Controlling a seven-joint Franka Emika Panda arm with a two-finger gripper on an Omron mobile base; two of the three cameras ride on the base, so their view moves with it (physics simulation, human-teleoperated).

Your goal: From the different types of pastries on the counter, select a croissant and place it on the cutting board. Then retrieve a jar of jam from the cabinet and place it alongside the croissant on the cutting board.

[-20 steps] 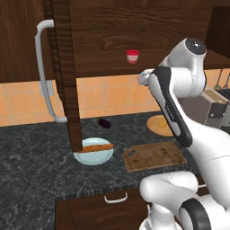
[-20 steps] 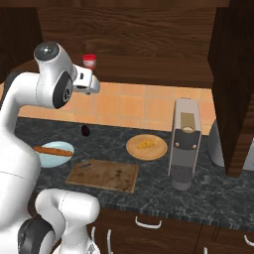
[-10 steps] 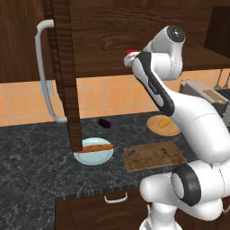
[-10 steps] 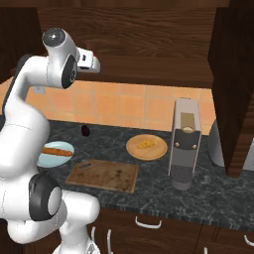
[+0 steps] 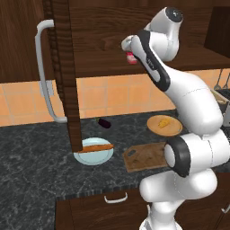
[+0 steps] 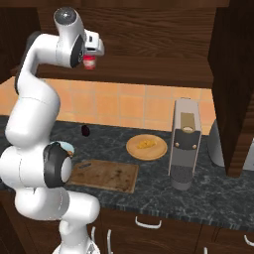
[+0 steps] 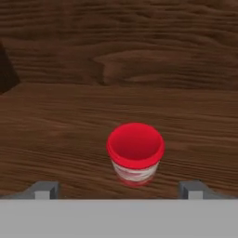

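Observation:
The jar of jam (image 7: pixel 135 153), with a red lid and a white and red body, stands upright on the wooden cabinet shelf (image 7: pixel 56 135). My gripper (image 7: pixel 120 190) is open, its fingertips (image 7: pixel 44 189) wide apart to either side of the jar and short of it. In the left base view the gripper (image 5: pixel 129 47) is up at the shelf, right by the jar (image 5: pixel 131 58). The cutting board (image 5: pixel 146 156) lies at the counter's front. A yellow pastry (image 5: pixel 165 123) sits on a round wooden plate. A long brown pastry (image 5: pixel 95 147) lies on a pale blue plate. I cannot tell which is the croissant.
The open cabinet door (image 5: pixel 63 67) with its grey handle (image 5: pixel 45 76) hangs left of the arm, over the blue plate (image 5: pixel 93 155). A small dark object (image 5: pixel 104 122) lies near the backsplash. A coffee machine (image 6: pixel 184 144) stands right of the wooden plate (image 6: pixel 146 147).
The arm has swung up and left from beside the shelf until the hand sits right at the jar. The jar, plates and board have not moved.

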